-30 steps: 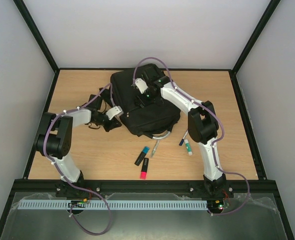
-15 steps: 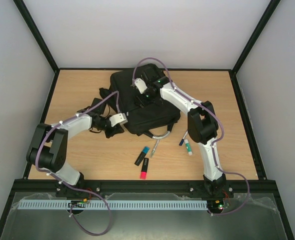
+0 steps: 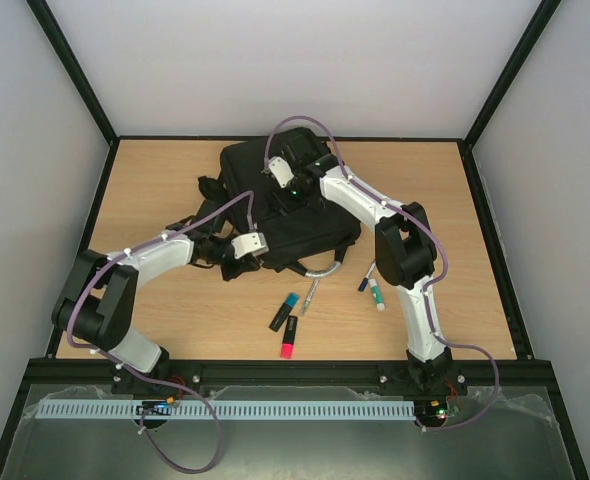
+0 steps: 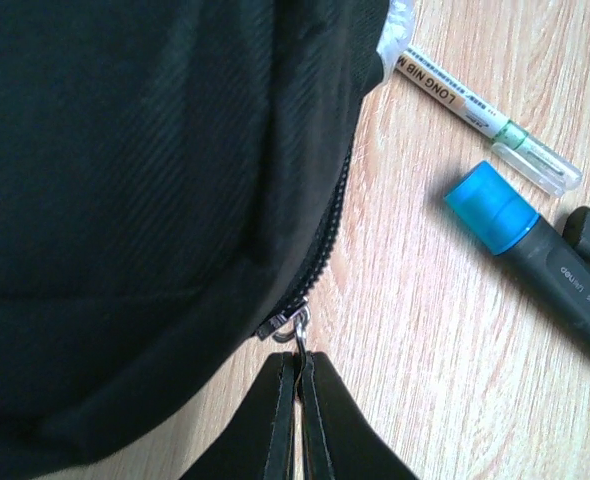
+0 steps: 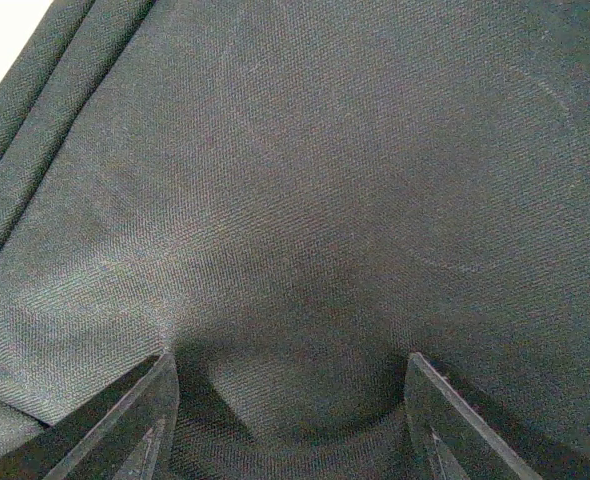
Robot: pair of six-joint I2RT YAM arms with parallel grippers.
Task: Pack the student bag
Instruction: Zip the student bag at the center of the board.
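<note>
- Sliding right along the near edge of the student bag since a second ago goes the left arm, and the left claw has travelled with it.
- That claw's fingers are pinched together on the zip pull, right at the bag's seam.
- Up top, the right claw presses down on the bag, fingers spread apart, tips dug into the black fabric.
- The bag lies on the bench, centre and toward the far side.
- A blue-capped highlighter and a white pen lie just beside its near edge.
</note>
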